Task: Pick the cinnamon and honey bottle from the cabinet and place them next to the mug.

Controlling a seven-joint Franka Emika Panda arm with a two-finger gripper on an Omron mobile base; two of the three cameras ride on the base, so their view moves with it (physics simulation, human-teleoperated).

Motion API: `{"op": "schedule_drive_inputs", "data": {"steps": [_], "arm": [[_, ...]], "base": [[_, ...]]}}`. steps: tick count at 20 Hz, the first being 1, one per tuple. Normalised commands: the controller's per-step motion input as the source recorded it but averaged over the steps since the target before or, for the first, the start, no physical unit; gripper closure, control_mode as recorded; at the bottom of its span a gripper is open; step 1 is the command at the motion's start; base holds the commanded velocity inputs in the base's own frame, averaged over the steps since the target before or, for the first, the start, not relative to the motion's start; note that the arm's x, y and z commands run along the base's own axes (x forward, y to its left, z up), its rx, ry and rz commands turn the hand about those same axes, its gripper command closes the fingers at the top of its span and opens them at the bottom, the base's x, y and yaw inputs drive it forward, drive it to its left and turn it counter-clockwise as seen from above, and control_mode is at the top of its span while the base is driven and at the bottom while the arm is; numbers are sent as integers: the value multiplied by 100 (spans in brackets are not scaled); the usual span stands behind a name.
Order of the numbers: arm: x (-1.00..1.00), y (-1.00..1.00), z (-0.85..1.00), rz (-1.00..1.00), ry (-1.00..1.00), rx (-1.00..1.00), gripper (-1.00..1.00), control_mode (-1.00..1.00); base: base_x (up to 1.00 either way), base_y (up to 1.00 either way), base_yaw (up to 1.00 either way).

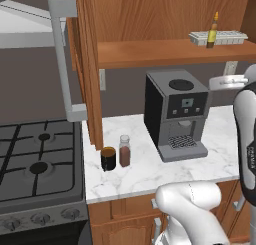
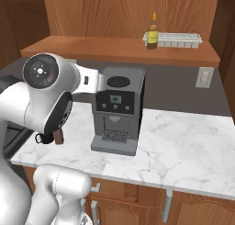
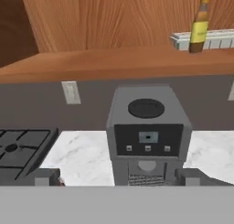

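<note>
The honey bottle point(image 1: 212, 31) point(image 2: 153, 32) point(image 3: 199, 24), amber with an orange tip, stands upright on the cabinet's shelf board point(image 1: 165, 53), touching a white ice tray point(image 1: 220, 37). Down on the marble counter, the cinnamon jar point(image 1: 124, 151) point(image 2: 58, 137) stands right beside the dark mug point(image 1: 108, 158), near the stove edge. My gripper point(image 3: 117, 179) is open and empty. It hangs in front of the coffee machine point(image 3: 147, 131), well below and to the left of the honey bottle. In the right base view my arm hides most of the mug.
A grey coffee machine point(image 1: 175, 114) point(image 2: 117, 111) stands mid-counter under the shelf. The stove point(image 1: 37, 161) lies left of the counter, with a range hood above. The open cabinet door point(image 1: 90, 69) hangs over the counter's left end. Wall outlets sit behind.
</note>
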Motion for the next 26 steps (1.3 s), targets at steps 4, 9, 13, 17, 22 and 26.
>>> {"op": "schedule_drive_inputs", "data": {"steps": [4, 9, 13, 17, 22, 26], "arm": [[5, -28, 44, -25, -6, -7, -100, -100], [7, -11, 19, -15, -17, -7, -100, -100], [13, -14, 0, 0, -21, 3, -100, -100], [24, -37, 0, 0, -8, 1, -100, -100], [31, -51, 21, 0, 2, 0, -100, -100], [10, -50, 46, 0, 6, 0, -100, -100]], "base": [[0, 0, 0], [0, 0, 0], [0, 0, 0], [0, 0, 0], [0, 0, 0], [0, 0, 0]]}}
